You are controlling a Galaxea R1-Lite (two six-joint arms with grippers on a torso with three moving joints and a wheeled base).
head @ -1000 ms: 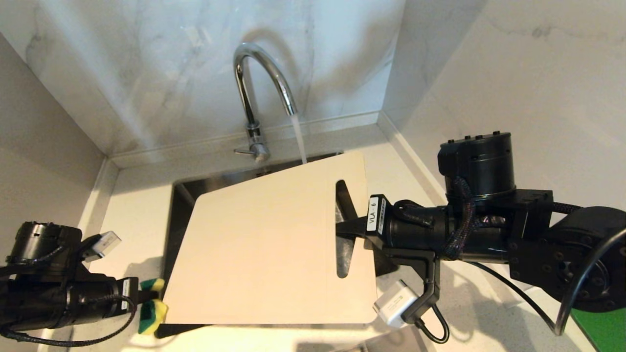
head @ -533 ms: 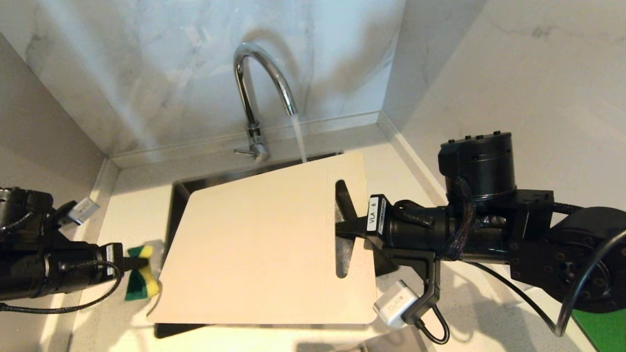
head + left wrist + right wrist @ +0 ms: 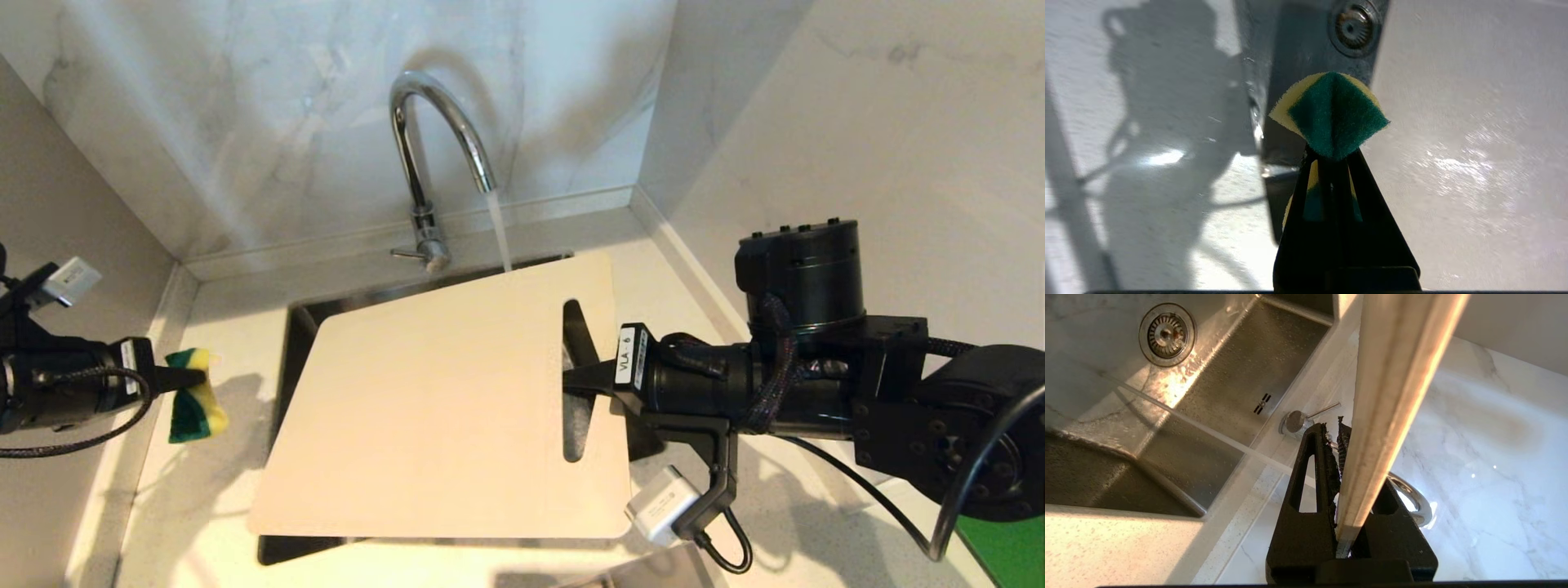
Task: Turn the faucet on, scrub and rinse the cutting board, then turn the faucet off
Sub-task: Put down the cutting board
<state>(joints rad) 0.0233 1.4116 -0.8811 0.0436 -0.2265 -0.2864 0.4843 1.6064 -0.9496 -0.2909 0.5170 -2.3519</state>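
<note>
Pale beige cutting board (image 3: 441, 408) is held tilted over the sink (image 3: 298, 327), covering most of the basin, w/ its handle slot at the end away from the sink's left rim. The right hand (image 3: 581, 380) is clamped on the board's edge strip beside that slot; in the right wrist view the board edge (image 3: 1392, 400) is seen pinched between the black fingers (image 3: 1306, 490), closed tight on it. The right arm is stretched roughly level from the right side of the sink, wrist in line w/ the forearm, fingers pointing toward the board.

The chrome faucet (image 3: 424, 163) stands behind the sink, spout arched over the basin. A water stream (image 3: 500, 237) is running from the spout and passes behind the board's far edge; whether it strikes the board cannot be told. The small side lever at the faucet base is seen sticking out to the left.

The left hand (image 3: 192, 378) is held level left of the sink, above the desk (image 3: 220, 523), well apart from the board's left edge. A green-and-yellow sponge (image 3: 194, 396) is gripped in it, fingers closed on the sponge so that it bulges; in the left wrist view the sponge (image 3: 1331, 114) fans out past the fingertips, green side facing the camera. The left arm enters from the far left, forearm approx. horizontal, fingers pointing toward the sink.
</note>
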